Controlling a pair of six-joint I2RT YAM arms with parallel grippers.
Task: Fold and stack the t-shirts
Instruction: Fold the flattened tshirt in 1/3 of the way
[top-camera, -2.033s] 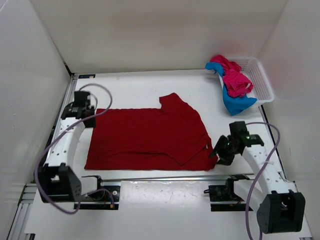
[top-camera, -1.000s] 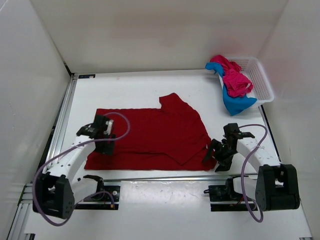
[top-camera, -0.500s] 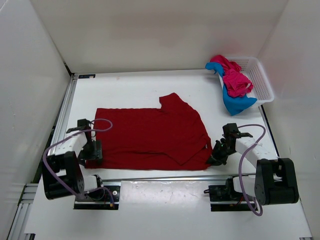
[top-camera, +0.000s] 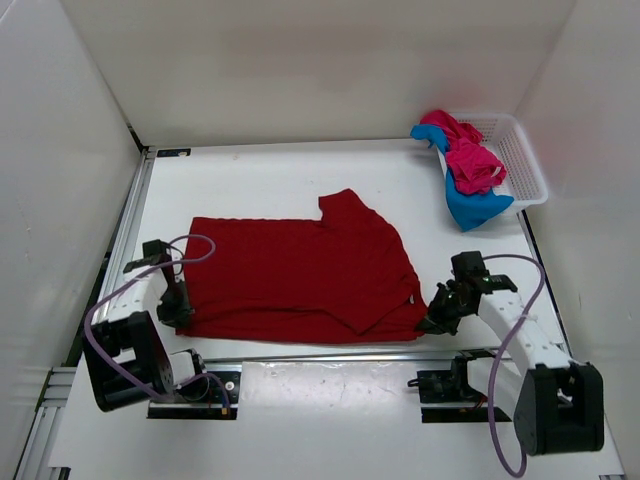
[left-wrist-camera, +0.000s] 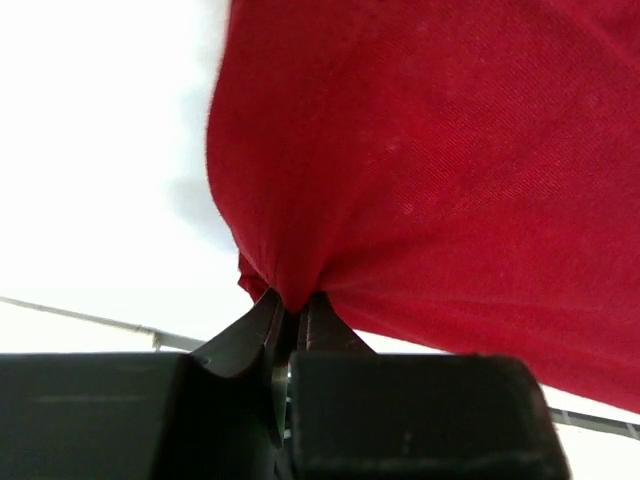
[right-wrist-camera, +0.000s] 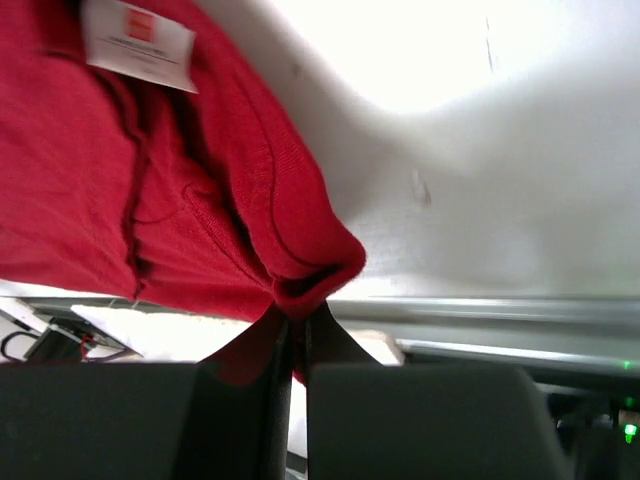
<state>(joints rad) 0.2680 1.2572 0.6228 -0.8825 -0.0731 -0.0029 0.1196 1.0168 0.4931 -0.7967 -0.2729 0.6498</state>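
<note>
A dark red t-shirt (top-camera: 300, 272) lies spread across the middle of the table, one sleeve folded in. My left gripper (top-camera: 180, 316) is shut on its near left corner, and red cloth (left-wrist-camera: 420, 170) bunches between the jaws in the left wrist view. My right gripper (top-camera: 432, 322) is shut on the near right corner. The right wrist view shows the pinched hem (right-wrist-camera: 300, 270) and a white label (right-wrist-camera: 137, 42). Both corners are lifted slightly off the table. The pink-magenta t-shirt (top-camera: 468, 155) and the blue t-shirt (top-camera: 468, 207) hang crumpled over the basket's edge.
A white mesh basket (top-camera: 520, 160) stands at the back right corner. A metal rail (top-camera: 320, 355) runs along the near edge in front of the arm bases. White walls close in the table on three sides.
Both grippers came down to the red shirt's near corners and closed on them. The near edge has since stayed in about the same place.
</note>
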